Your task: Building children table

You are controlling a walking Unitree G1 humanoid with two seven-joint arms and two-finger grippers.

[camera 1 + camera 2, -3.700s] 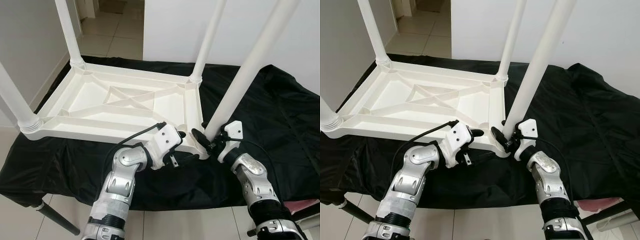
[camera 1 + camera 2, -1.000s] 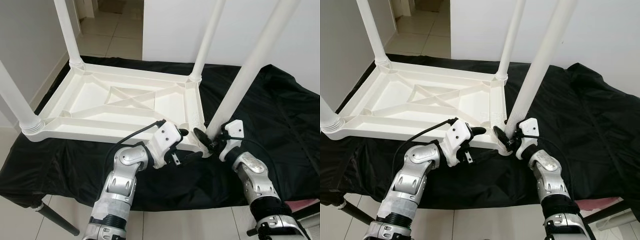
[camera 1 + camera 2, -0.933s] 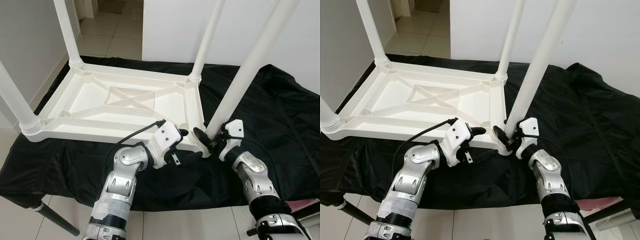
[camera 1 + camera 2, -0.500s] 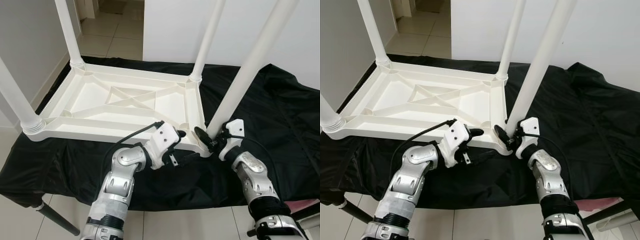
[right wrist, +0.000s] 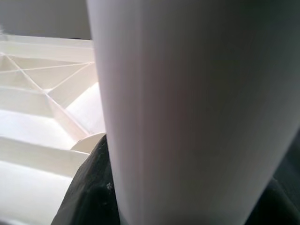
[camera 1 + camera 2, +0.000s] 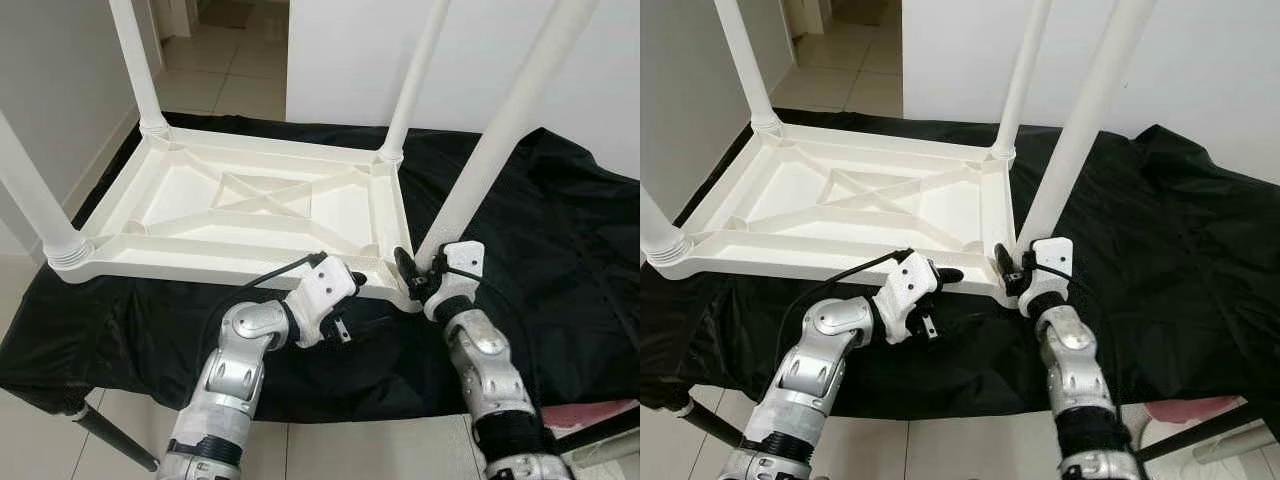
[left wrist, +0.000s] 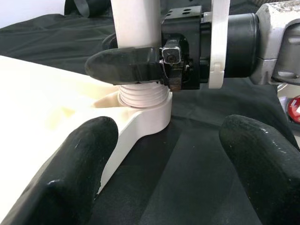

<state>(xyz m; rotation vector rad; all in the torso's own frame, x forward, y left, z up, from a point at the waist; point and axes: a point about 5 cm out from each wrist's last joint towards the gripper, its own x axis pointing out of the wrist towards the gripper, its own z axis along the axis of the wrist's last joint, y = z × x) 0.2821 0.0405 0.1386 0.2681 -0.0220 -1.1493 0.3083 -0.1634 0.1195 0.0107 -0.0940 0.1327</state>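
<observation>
There is one white plastic children table (image 6: 250, 205), lying upside down. It has four white legs: one leg at the far left corner (image 6: 138, 65), one leg at the near left corner (image 6: 30, 195), one leg at the far right corner (image 6: 410, 85) and one leg at the near right corner (image 6: 500, 130). One black cloth (image 6: 560, 240) lies under the table. There are two robot arms, so two grippers: one left gripper (image 7: 159, 154) and one right gripper (image 6: 418, 278). Each gripper has two black fingers. On the underside I count two ribs that cross each other in one X shape (image 6: 262, 193).
</observation>
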